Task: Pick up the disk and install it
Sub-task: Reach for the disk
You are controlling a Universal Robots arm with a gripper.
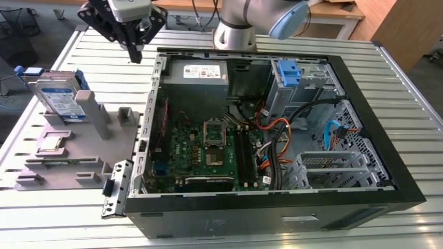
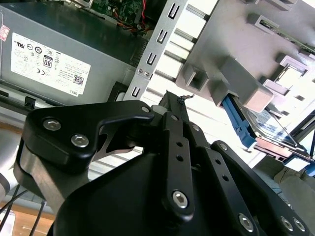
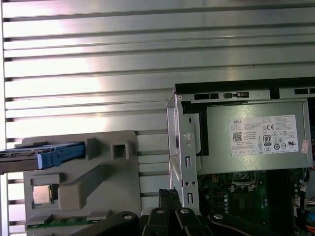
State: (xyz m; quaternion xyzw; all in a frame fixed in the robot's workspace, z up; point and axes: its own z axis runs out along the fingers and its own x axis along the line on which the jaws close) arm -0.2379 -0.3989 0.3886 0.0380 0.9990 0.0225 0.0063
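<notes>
While the gripper is hanging over the table just outside the computer case, by the corner that is housing the power supply, the exterior view is showing its jaws pressed together and gripping nothing. The disk is standing on edge in a grey holder outside the case, at the holder's side away from the case wall and well apart from the gripper. In the second wrist view the 2 fingers are lying flat against each other, and the holder is sitting between the case frame and the disk, whose blue rail is leaning past a grey post. In the first wrist view the closed fingertips are pointing at the strip of table between the case and the holder, while the disk is showing edge-on, further from the case than the post. As I am judging the risk, jaws this tight are not going to fit around the disk, so descending unopened could be knocking it from its slot. The posts crowding it could be catching a finger, and a grip on 1 rail alone could be letting it twist.
</notes>
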